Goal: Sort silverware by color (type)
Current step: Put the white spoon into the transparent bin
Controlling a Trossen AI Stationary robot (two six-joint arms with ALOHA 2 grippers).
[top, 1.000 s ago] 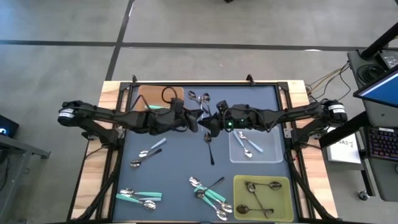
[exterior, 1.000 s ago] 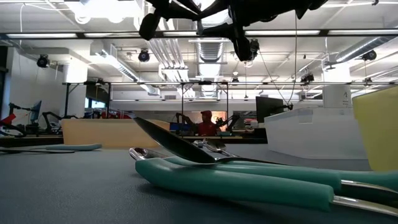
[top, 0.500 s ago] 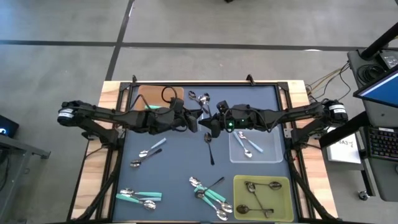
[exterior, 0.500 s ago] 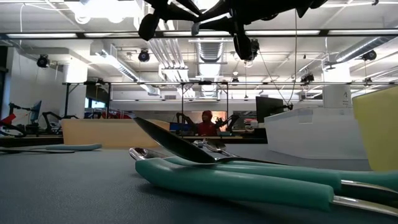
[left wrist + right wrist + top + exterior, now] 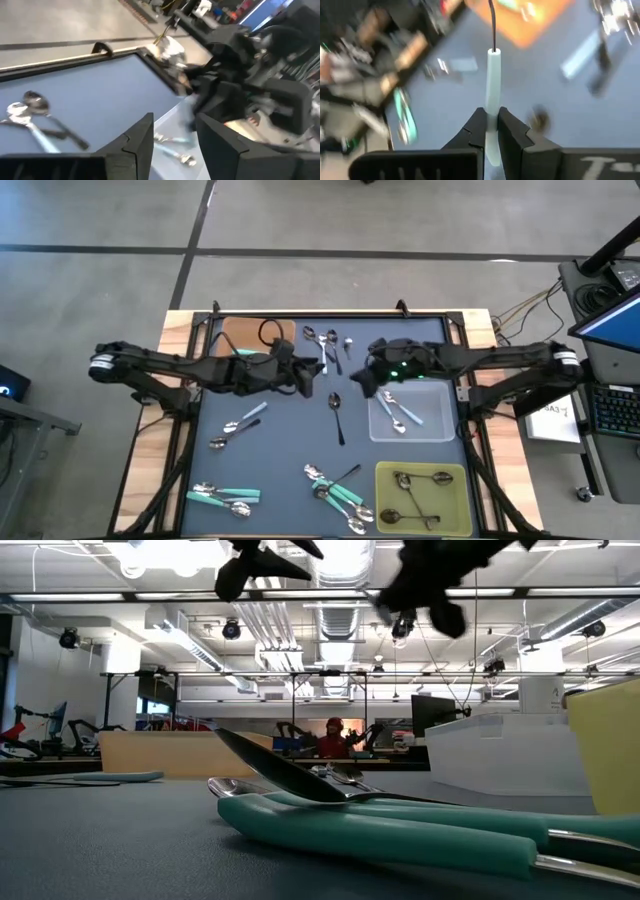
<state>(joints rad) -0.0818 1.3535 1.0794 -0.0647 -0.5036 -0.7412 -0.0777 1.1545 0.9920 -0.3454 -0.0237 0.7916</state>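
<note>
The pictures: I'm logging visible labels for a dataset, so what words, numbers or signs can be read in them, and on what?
None can be read for certain.
White sheet beside the table's right edge: printed characters, too small to read.
Screens in the room behind, low view: too distant to read.

3 trays: 1 orange [image 5: 240,335], 1 clear [image 5: 440,428], 1 yellow-green [image 5: 455,515].

5 light-blue spoons [image 5: 243,420]: 1 loose on the left, 1 at the far edge, 2 in the clear tray, 1 pinched in the right gripper [image 5: 491,127].

At least 4 teal spoons [image 5: 228,495]: about 2 at the front left and 2 or 3 at the front middle, overlapping too much for a firm count.

At least 7 dark metal spoons [image 5: 337,412]: 1 at the centre, 1 on the left, 2 clustered at the far edge, 1 among the front-middle teal ones, at least 2 in the yellow-green tray.
</note>
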